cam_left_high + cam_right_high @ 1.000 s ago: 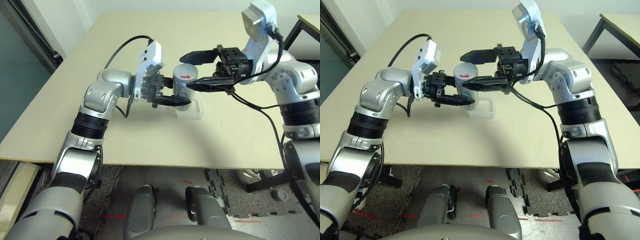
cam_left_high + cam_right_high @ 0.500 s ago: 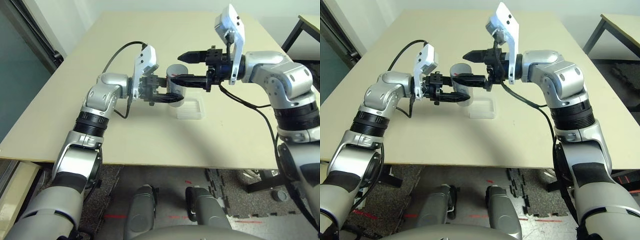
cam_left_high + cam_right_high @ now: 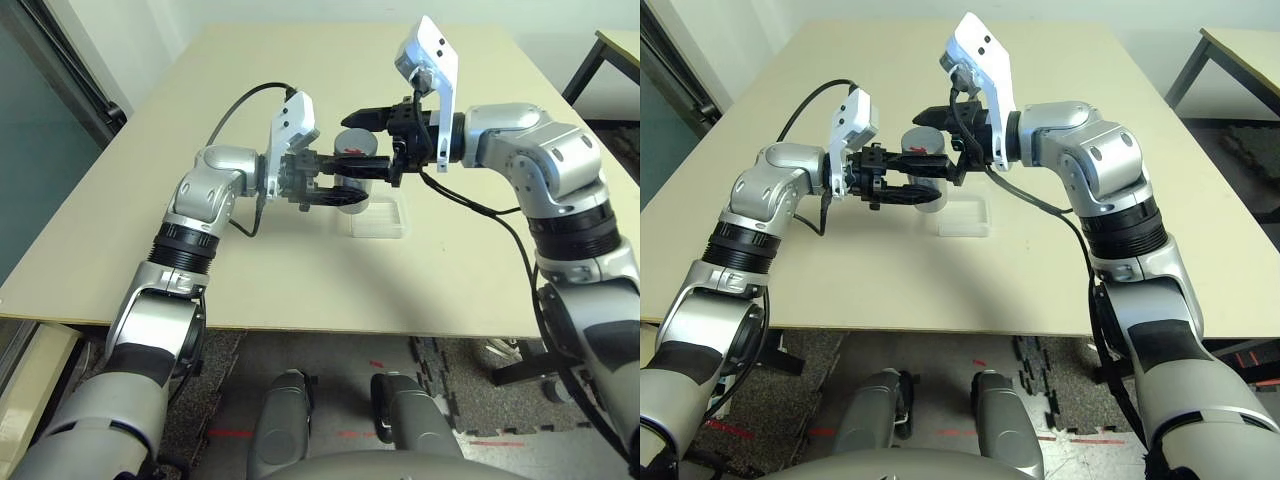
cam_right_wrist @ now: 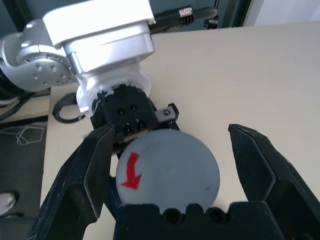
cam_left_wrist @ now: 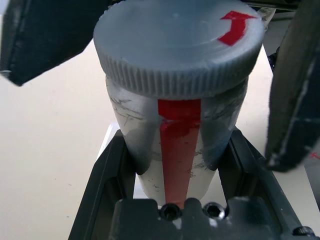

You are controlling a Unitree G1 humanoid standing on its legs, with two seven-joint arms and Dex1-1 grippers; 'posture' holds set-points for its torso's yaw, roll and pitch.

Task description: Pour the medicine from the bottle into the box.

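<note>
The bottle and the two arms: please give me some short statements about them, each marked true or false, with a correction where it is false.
1. The left gripper holds the bottle by its body. True.
2. The bottle's cap has been taken off. False: the grey cap with a red arrow is on the bottle.
3. The right gripper has its jaws open around the cap. True.
4. The box is held in the right gripper. False: it lies on the table, beside the bottle.
5. The bottle is tipped over the box. False: it stands upright.

Upright grey bottle, capped, red arrow on top, just beside the clear box
</note>
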